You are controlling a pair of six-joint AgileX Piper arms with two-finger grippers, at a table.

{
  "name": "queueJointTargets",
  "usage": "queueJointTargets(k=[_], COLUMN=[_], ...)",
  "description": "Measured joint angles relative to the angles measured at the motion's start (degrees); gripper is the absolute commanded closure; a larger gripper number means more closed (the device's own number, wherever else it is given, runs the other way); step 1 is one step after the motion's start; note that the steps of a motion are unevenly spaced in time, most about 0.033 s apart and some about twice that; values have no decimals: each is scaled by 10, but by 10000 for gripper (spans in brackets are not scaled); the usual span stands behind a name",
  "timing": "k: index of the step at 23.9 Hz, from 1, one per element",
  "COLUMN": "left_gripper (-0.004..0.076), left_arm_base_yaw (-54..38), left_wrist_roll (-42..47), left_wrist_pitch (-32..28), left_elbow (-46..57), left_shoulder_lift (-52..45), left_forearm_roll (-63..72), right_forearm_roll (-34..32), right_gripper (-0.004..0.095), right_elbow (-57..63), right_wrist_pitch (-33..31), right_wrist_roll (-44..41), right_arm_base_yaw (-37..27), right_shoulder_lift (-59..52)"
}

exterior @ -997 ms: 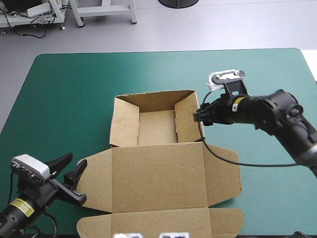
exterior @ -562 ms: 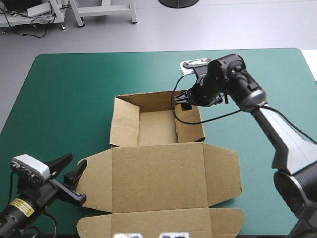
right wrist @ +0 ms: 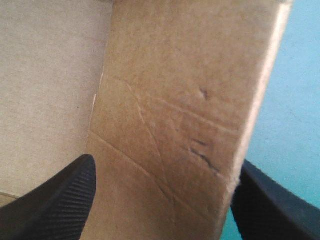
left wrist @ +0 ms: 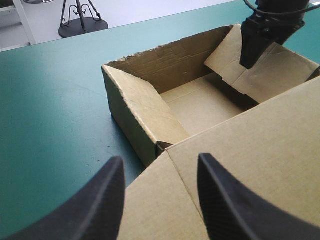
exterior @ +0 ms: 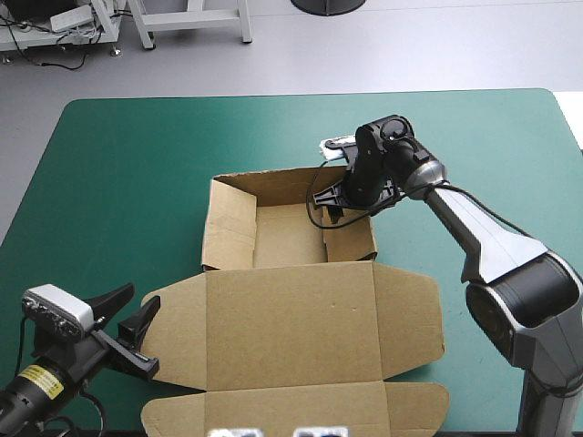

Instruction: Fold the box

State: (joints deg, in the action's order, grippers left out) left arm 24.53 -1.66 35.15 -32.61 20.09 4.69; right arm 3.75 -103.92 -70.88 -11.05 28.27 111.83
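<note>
Brown board box (exterior: 287, 232) sits mid-table as an open tray, lid (exterior: 291, 319) flat. Black 2-fingered right gripper (exterior: 332, 200) straddles its right wall (exterior: 351, 228), fingers (right wrist: 55, 200) spread; left gripper (exterior: 137, 299) hangs open. Off-centre pressure could buckle that wall or slide the tray

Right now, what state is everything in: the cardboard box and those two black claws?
box: an open tray, walls raised, not finished.
lid: lying flat, flaps spread out.
left gripper: open, holding nothing, beside the lid's left flap.
right gripper: open, its fingers either side of the right wall, not clamped on it.
</note>
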Motion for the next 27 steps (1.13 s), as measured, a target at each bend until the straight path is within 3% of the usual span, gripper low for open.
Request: queueJointTargets(k=[1, 4, 14, 18, 27], left_gripper=[395, 395, 395, 395, 395], left_arm_base_yaw=[0, 0, 0, 0, 0], left_wrist_roll=[0, 0, 0, 0, 0], left_wrist_pitch=[1, 3, 10, 13, 19], left_elbow=[0, 0, 0, 0, 0], left_shoulder_lift=[0, 0, 0, 0, 0], left_forearm_roll=[0, 0, 0, 0, -1], right_forearm_roll=[-1, -14, -45, -59, -62], right_gripper=[397, 923, 932, 932, 931], right_elbow=[0, 0, -1, -1, -1], right_wrist_pitch=[0, 0, 5, 2, 0], right_wrist_roll=[0, 0, 10, 48, 76], right_arm_base_yaw=[0, 0, -35, -151, -338], right_shoulder_lift=[1, 1, -6, -25, -47])
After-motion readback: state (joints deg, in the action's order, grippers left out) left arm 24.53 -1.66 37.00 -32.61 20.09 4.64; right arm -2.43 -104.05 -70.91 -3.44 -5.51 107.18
